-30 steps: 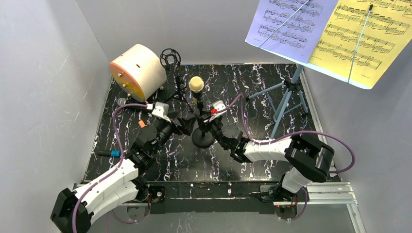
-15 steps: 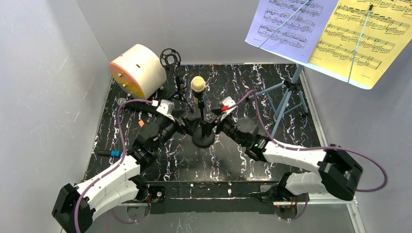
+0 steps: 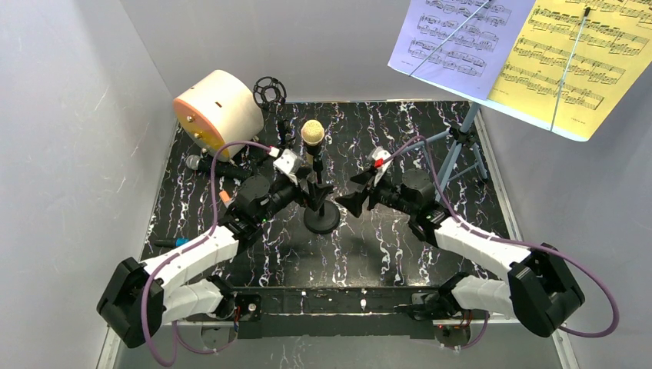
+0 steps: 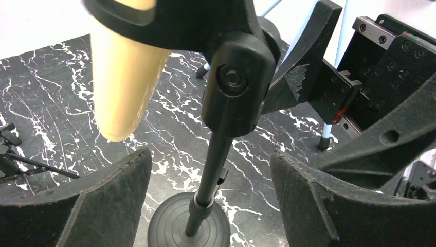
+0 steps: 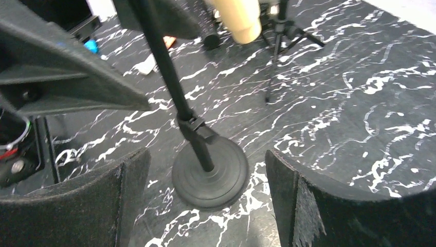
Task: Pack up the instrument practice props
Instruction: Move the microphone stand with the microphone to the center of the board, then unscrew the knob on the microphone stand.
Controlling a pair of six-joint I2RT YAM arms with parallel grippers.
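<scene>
A cream microphone (image 3: 311, 134) sits clipped on top of a black round-base pole (image 3: 317, 184), whose base (image 3: 322, 220) rests mid-table. My left gripper (image 3: 314, 192) is open and straddles the pole (image 4: 213, 164) without touching it; the microphone (image 4: 123, 77) hangs just above its fingers. My right gripper (image 3: 347, 201) is open just right of the pole, facing the base (image 5: 211, 175). A silver-headed microphone (image 3: 194, 161) lies at the left. A black tripod pole (image 3: 269, 92) stands behind. The blue music rack (image 3: 454, 154) holds lavender (image 3: 454, 38) and yellow (image 3: 577, 61) score sheets.
A big cream cylinder with an orange face (image 3: 215, 111) lies at the back left. A small orange piece (image 3: 224, 197) and a blue-capped item (image 3: 181, 241) lie beside the left arm. Grey walls close in left and right of the black marbled table (image 3: 400, 254).
The right gripper has opened and drawn back to the right, away from the pole. The left arm has pushed forward so its open fingers sit around the pole.
</scene>
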